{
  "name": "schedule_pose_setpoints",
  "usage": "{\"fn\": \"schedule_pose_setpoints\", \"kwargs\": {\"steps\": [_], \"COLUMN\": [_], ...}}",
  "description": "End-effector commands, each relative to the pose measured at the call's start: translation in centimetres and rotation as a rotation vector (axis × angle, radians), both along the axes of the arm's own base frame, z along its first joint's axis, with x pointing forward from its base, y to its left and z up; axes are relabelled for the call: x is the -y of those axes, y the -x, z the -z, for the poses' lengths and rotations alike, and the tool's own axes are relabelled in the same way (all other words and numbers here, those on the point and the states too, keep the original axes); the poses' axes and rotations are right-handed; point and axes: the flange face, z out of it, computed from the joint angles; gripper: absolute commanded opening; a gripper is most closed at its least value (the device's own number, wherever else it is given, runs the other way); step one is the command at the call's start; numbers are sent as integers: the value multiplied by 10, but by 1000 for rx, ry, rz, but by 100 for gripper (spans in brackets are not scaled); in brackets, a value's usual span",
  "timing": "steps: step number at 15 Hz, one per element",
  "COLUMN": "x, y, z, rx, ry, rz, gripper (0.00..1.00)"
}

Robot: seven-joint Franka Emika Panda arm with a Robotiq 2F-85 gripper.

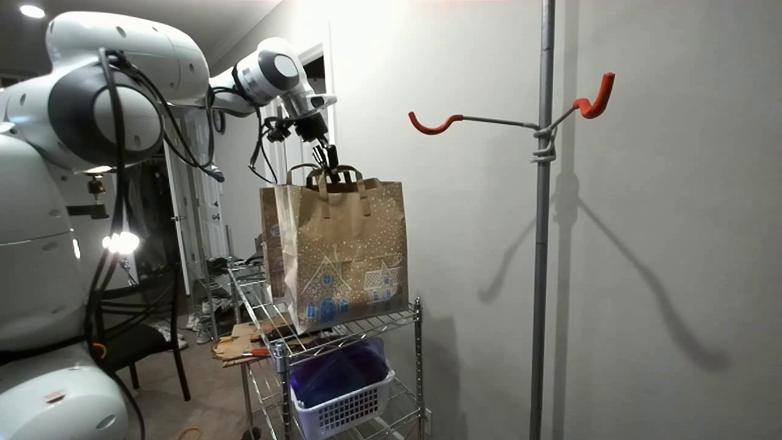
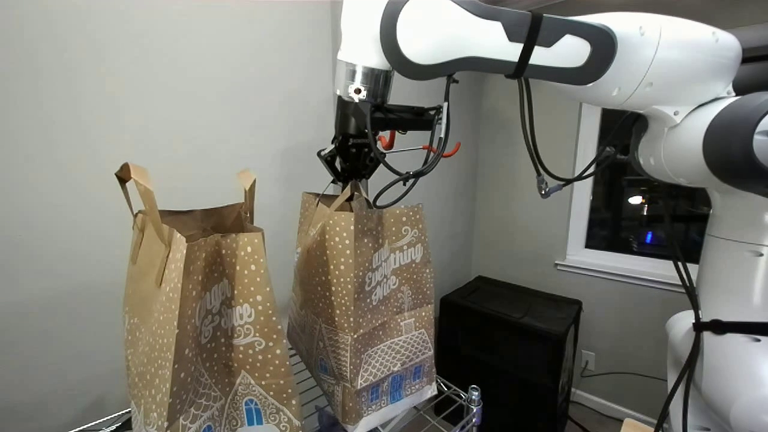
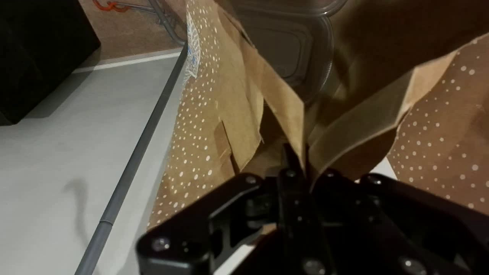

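Central in an exterior view, the snow-dotted paper bag (image 2: 372, 294) is standing on a wire rack (image 2: 447, 401), its handles (image 3: 284, 95) being clamped in the gripper (image 3: 301, 164), where an uneven pull could be tearing one loose, while shadow is dimming clear plastic containers (image 3: 284, 53) at the wrist view's top.
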Motion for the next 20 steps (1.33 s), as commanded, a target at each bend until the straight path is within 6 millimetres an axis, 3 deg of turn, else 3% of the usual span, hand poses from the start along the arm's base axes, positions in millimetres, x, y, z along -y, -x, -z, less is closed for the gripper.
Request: {"fn": "schedule_pose_setpoints", "kwargs": {"steps": [1, 7, 12, 16, 20], "x": [10, 22, 35, 68, 106], "y": [9, 40, 99, 141, 169], "z": [-19, -71, -111, -134, -145], "rx": [35, 113, 103, 60, -5], "ry": [-54, -104, -185, -185, -216], "rz": [10, -6, -83, -94, -72], "gripper": [5, 4, 5, 4, 5]}}
